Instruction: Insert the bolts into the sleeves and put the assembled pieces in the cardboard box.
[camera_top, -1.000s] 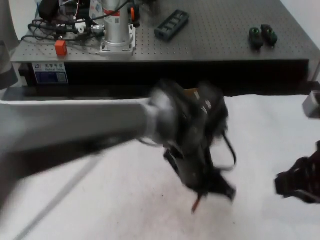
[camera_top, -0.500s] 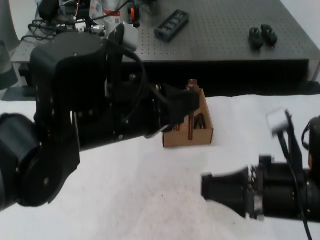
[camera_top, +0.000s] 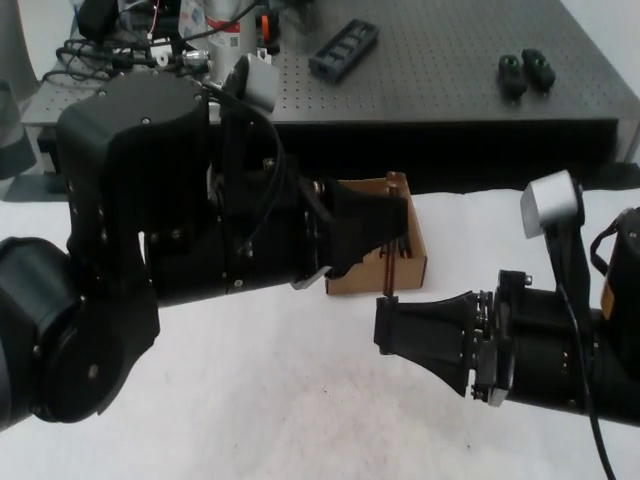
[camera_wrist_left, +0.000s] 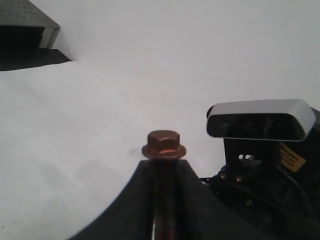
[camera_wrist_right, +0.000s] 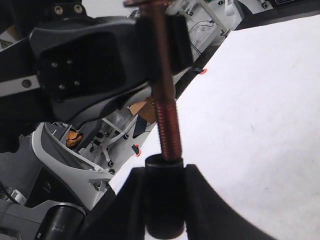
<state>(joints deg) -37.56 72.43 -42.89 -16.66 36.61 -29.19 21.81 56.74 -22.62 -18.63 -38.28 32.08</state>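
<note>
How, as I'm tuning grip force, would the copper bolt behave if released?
The bolt looks solid metal: likely stiff, heavy for its size. With its tip at the black sleeve, it might slide in; loose, its round shank would probably roll.

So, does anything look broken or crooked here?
Nothing stands out. The left end effector grips a copper bolt, and the right end effector grips a black sleeve. The bolt's threaded end meets the sleeve's mouth, roughly in line. The cardboard box sits upright behind them.
</note>
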